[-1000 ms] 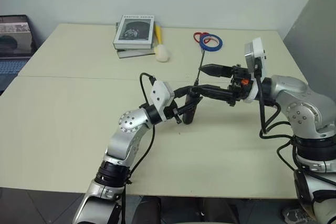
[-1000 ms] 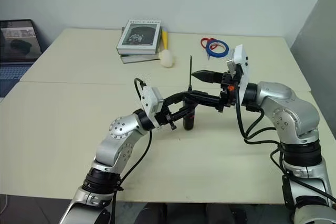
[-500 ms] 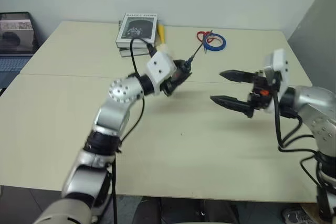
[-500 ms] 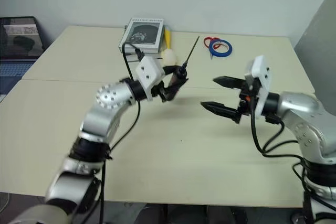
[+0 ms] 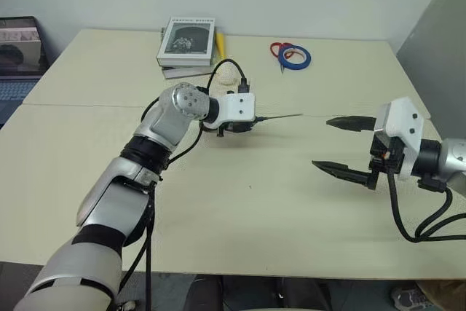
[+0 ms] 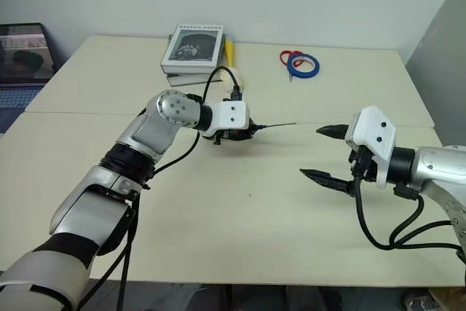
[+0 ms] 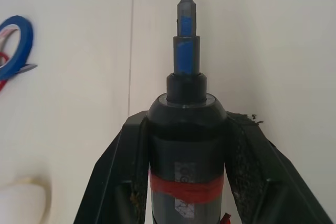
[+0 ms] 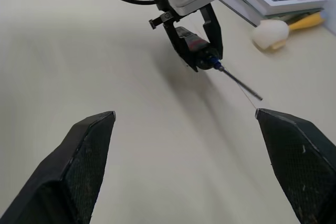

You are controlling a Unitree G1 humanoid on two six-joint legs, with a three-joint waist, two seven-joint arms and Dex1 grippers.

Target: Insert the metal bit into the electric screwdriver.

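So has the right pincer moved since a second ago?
Yes. The right pincer has pulled back from the electric screwdriver toward the table's right edge, away from the books, and is open and empty.

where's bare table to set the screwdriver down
The near half of the table, between the left gripper holding the screwdriver and the open right gripper, is bare. The far edge is crowded: books, a white object, scissors, blue tape.

Black electric screwdriver with red band, dark-grey metal bit, blue tape roll, red-handled scissors, cream table, black fingers.
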